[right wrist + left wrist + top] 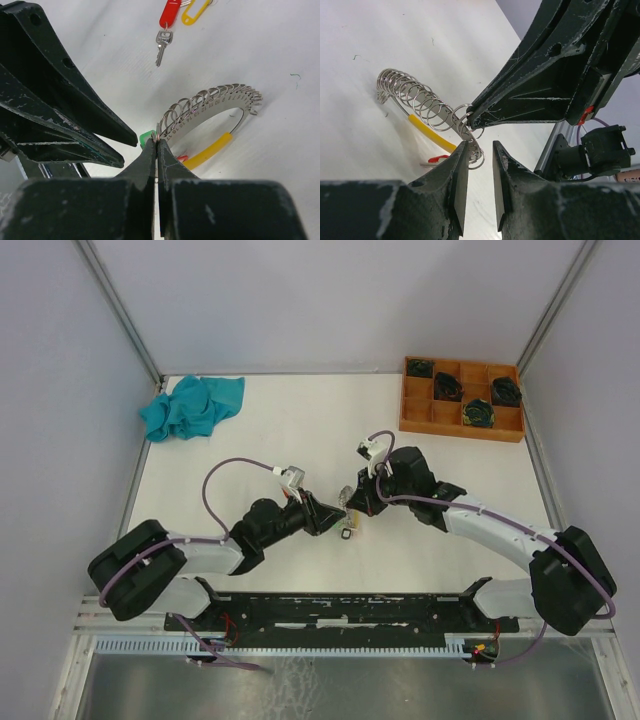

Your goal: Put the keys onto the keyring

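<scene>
My right fingers [172,162] are pressed together with no gap between them, clamped on the near end of the keyring [210,102]. My left fingers [456,172] stand apart with a narrow gap between them. One small loop of the keyring sits right at their tips, and I cannot tell whether either finger touches it.

The two sets of fingertips meet nose to nose near the middle of the desk [280,430], almost touching, with the keyring between them. It arches away from the right fingers, its row of wire loops fanned along the curved band, and the long tag [210,150] runs under it. I cannot tell whether its far end rests on the desk. A green tag [146,137] shows just beside the right fingertips, between them and the left fingers.

Well beyond the keyring, a red key [165,30] lies on the desk. Beside it is a yellow key [195,11], with only its tag in view. At the far left corner sits a teal cloth [192,407]. At the far right an orange tray [455,430] holds black coils [478,413].
</scene>
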Available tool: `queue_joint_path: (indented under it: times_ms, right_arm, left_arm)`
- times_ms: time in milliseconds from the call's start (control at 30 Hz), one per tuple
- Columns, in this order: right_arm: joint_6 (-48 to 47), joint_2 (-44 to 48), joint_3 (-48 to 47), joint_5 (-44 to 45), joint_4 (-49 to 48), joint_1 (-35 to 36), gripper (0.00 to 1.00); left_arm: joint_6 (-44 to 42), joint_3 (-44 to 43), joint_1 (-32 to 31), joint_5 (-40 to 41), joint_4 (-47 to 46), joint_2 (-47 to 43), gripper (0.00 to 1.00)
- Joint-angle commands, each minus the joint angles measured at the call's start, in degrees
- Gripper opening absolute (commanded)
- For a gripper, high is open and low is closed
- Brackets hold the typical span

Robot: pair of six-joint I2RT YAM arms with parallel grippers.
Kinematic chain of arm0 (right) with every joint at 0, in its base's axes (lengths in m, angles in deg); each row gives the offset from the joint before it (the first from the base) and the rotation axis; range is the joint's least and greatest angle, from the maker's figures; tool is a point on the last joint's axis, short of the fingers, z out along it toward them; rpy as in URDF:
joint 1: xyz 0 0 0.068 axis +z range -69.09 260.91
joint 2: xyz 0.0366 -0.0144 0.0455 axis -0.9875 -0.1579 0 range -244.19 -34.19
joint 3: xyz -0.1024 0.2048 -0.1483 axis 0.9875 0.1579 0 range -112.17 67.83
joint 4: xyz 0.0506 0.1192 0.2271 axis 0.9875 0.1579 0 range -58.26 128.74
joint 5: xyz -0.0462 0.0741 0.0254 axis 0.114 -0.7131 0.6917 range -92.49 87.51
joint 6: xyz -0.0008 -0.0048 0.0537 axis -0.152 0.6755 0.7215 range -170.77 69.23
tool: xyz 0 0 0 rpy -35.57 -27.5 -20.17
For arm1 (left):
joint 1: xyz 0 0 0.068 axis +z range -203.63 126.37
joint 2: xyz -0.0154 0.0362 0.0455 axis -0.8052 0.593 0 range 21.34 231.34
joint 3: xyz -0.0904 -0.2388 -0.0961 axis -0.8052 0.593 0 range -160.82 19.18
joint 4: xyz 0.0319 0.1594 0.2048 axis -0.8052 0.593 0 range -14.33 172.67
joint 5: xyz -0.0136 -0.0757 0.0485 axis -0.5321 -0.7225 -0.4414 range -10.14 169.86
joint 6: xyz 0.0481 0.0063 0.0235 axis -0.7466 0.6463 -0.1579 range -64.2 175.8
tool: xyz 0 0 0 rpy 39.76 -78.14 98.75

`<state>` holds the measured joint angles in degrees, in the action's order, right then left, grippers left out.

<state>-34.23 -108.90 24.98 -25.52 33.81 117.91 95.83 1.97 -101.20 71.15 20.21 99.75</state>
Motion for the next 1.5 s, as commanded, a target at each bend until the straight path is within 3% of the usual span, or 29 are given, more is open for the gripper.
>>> queue_joint_path:
  times_ms: [0,767,933,1033,1133,1467]
  right_arm:
    - [2.42,1.46,0.55,-0.18,-5.95,-0.12,0.01]
    - [6.19,-1.01,2.07,-2.91,-10.4,-0.1,0.0]
    - [7.06,-2.17,2.07,-3.86,-11.36,-0.13,0.01]
    - [7.28,-2.16,2.11,-4.0,-11.13,-0.13,0.02]
    - [7.16,-1.55,1.95,-3.5,-9.62,-0.11,0.06]
    - [6.94,0.78,0.42,0.49,-2.07,-0.1,0.31]
  left_arm:
    - [2.95,0.05,0.35,1.77,-4.3,0.86,0.32]
    - [5.61,-0.71,1.77,-2.26,-16.39,9.26,0.27]
    - [5.33,-1.02,1.8,-2.53,-16.7,9.71,0.22]
    - [5.13,-0.92,1.82,-2.45,-16.71,10.0,0.13]
    - [4.44,-0.44,1.78,-2.07,-16.77,9.79,0.03]
    - [0.56,-0.1,1.82,-2.31,-14.47,7.95,0.03]
